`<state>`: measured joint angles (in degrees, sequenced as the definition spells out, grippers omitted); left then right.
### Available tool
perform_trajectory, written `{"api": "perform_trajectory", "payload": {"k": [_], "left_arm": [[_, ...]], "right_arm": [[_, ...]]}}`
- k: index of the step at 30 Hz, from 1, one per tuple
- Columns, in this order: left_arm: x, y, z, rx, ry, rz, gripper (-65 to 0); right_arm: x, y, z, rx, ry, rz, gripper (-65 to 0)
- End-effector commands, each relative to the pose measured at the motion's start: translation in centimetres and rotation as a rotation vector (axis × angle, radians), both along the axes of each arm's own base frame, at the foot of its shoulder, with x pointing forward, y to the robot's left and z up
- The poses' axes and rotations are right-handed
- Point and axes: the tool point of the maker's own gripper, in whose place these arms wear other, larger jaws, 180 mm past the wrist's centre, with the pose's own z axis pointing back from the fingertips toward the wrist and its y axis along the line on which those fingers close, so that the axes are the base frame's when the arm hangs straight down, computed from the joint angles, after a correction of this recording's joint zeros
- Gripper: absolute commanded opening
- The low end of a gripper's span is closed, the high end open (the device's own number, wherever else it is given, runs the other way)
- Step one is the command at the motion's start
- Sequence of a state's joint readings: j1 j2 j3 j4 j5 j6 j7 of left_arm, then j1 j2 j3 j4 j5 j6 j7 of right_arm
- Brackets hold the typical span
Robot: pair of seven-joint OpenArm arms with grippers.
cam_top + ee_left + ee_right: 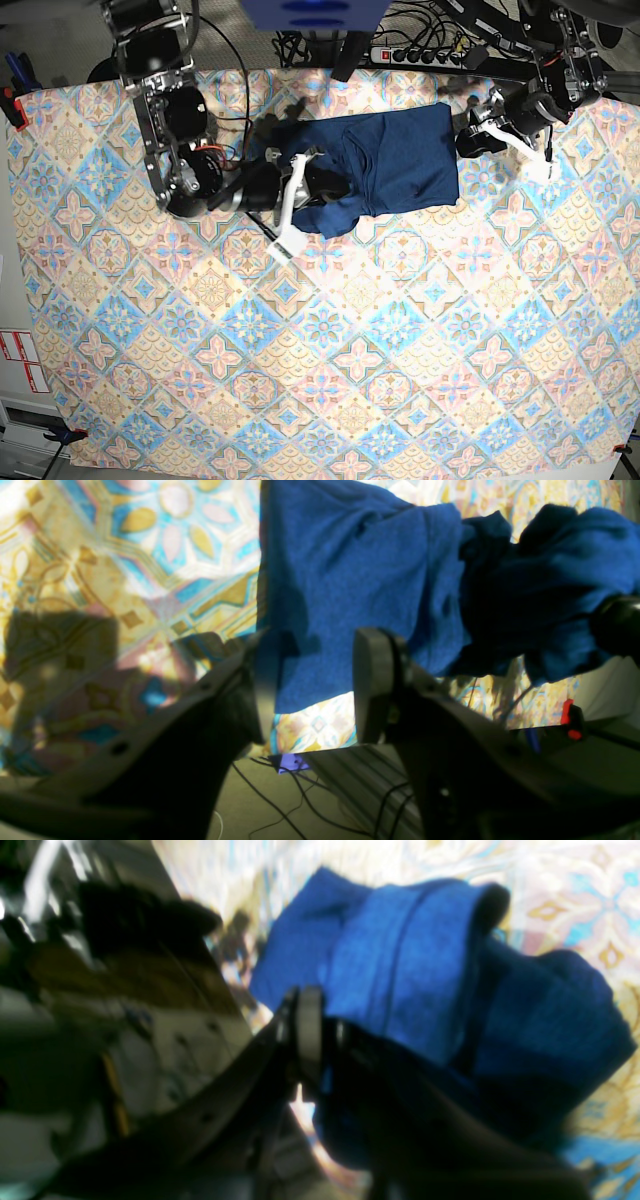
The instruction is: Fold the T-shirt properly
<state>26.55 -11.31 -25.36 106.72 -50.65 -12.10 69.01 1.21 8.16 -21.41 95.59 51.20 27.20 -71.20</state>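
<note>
- Left wrist view: the left gripper [307, 690] fills the lower half of the frame, its two dark fingers standing apart with a clear gap between them. The gap holds no cloth; it shows the patterned tablecloth [125, 555] and a corner of the T-shirt [360, 570] beyond.
- The T-shirt hangs in from the top centre, flat at the left and bunched into folds toward the upper right. Its left edge runs straight down the frame; bare cloth lies open to the left.
- Below the table edge, cables [300, 805] trail across the floor at the bottom centre.
- Right wrist view: the right gripper [310, 1040] sits in the middle foreground, blurred, with its fingers drawn together. Blue fabric lies right against them, but the blur leaves it unclear whether cloth is pinched between.
- The T-shirt [410, 970] spreads from centre to right, folded over itself with a rounded fold at the top.
- Base view: the right arm [180, 150] reaches in from the upper left, its gripper [305, 185] at the T-shirt's [400, 160] crumpled left edge.
- The left arm [560, 60] comes from the upper right; its gripper [480, 125] stands just beside the T-shirt's right edge.
- The T-shirt lies near the top centre; the tablecloth [330, 380] below is wide and open.
</note>
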Motion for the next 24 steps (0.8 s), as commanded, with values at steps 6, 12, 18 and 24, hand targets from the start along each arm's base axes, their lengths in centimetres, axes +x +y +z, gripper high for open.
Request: {"api": "perform_trajectory", "payload": {"k": [6,12,18,24], "left_arm": [[-0.1,1.5,-0.4,0.108,0.011,-0.007,-42.3],[-0.3,1.3,-0.7,0.113,0.018,0.000,-42.3],[-0.4,0.9,-0.8,0.099,0.021,0.009,-42.3],[-0.6,-0.1,-1.1,0.070,0.027,0.020,-42.3]], "right_arm": [[0.3,3.3,3.9,0.059,-0.203,0.222,-64.8],[-0.3,5.7,5.0,0.032,-0.272,0.370,-64.8],[-1.5,7.7,4.9,0.008,-0.340,0.560,-64.8],[-2.2,9.8,3.8,0.006,-0.313,0.633,-64.6]]}}
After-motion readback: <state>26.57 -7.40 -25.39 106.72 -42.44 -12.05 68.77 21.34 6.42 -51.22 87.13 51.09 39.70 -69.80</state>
